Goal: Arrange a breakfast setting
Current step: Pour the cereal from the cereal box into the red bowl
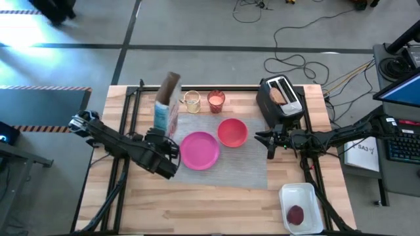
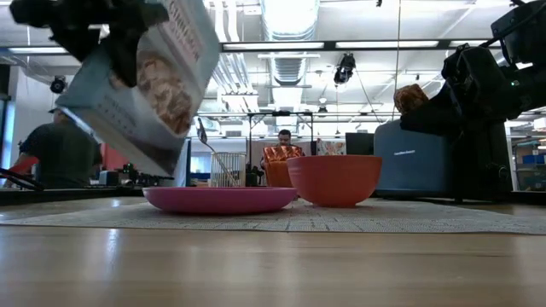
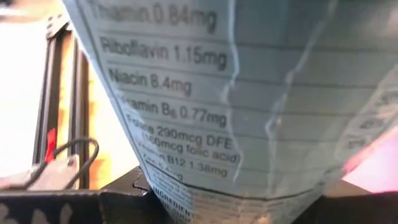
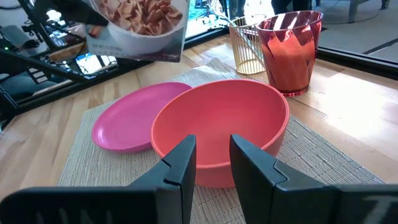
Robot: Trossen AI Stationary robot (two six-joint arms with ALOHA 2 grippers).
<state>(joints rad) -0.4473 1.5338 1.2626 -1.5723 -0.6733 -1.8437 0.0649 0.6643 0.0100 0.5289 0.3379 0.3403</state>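
Observation:
A cereal box (image 1: 168,105) hangs tilted above the table's left part, beside the pink plate (image 1: 199,151), with my left gripper (image 1: 163,141) shut on it. The plate and the red bowl (image 1: 232,132) rest on the grey placemat (image 1: 246,167). The glass of orange drink (image 1: 216,100) stands at the mat's far edge. A toast slice (image 1: 278,96) sticks out of the black toaster (image 1: 281,101). The dark red patty (image 1: 296,214) lies in a white tray. My right gripper (image 4: 212,165) waits level, just right of the bowl, its fingers narrowly open with nothing between them. My left gripper pinches the cereal box between its two fingers (image 3: 124,202), which stand on either side of the narrow printed nutrition panel (image 3: 186,186), so they press the two broad faces. The box (image 2: 149,81) is lifted clear of the table and tilted, its front picture facing the bowl.
A wire cup (image 1: 191,100) stands left of the orange glass, with a spoon (image 2: 203,135) in it. The white tray (image 1: 308,196) sits at the near right corner. Bare wood lies along the near edge. Black frame rails run along the table's left side. People show in the room behind.

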